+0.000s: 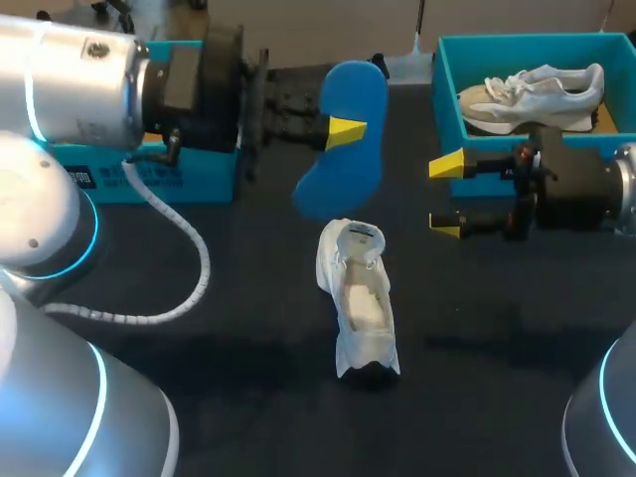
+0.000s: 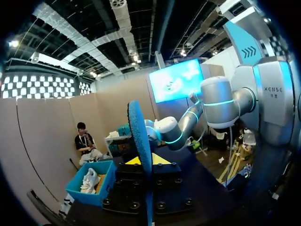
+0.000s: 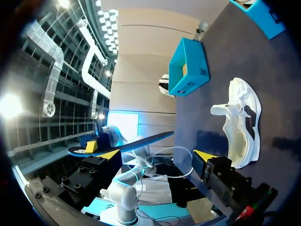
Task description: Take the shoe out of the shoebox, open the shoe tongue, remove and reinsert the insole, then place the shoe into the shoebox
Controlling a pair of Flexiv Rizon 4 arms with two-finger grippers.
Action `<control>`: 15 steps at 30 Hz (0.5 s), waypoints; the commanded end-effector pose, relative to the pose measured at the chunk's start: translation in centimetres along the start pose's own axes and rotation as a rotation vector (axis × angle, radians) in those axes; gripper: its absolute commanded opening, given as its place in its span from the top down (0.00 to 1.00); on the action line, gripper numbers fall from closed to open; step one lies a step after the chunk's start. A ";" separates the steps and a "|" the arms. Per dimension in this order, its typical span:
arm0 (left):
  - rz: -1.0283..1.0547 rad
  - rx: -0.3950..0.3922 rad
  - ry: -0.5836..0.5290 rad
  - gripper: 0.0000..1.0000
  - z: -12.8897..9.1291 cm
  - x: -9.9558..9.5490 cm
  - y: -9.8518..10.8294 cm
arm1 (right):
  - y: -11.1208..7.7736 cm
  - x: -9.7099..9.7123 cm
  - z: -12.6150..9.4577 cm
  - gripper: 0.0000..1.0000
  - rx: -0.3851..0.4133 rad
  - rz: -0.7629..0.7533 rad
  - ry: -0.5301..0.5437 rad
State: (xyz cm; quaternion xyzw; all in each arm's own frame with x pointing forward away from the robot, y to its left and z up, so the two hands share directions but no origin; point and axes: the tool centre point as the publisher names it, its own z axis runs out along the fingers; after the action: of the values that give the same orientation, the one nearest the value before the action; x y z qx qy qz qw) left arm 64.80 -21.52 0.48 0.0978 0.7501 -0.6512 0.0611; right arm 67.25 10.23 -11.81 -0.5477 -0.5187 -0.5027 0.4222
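Observation:
My left gripper (image 1: 343,131) is shut on a blue insole (image 1: 343,164), which it holds in the air above and behind a white shoe (image 1: 358,298). The shoe lies on the dark table with its tongue pulled open. In the left wrist view the insole (image 2: 140,141) stands edge-on between the fingers. My right gripper (image 1: 447,195) hovers open and empty to the right of the insole, in front of the teal shoebox (image 1: 447,89). From the right wrist, the shoe (image 3: 242,122) lies ahead, and the insole (image 3: 127,142) crosses in front of the open fingers.
A second pale shoe (image 1: 532,94) lies in the shoebox at the back right. Another teal box (image 1: 149,174) stands at the back left, under my left arm. A white coiled cable (image 1: 189,258) hangs from that arm over the table's left part.

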 end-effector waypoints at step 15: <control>0.695 0.205 -0.044 1.00 -0.1 0.6 2.3 | 0.0 0.0 0.3 0.00 -0.002 0.001 -0.001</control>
State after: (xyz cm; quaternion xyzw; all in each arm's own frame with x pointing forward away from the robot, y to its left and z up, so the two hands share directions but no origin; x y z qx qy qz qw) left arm 65.16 -21.91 -0.14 0.2641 0.6601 -0.6637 0.2324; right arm 67.33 10.26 -11.83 -0.5474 -0.5187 -0.5025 0.4228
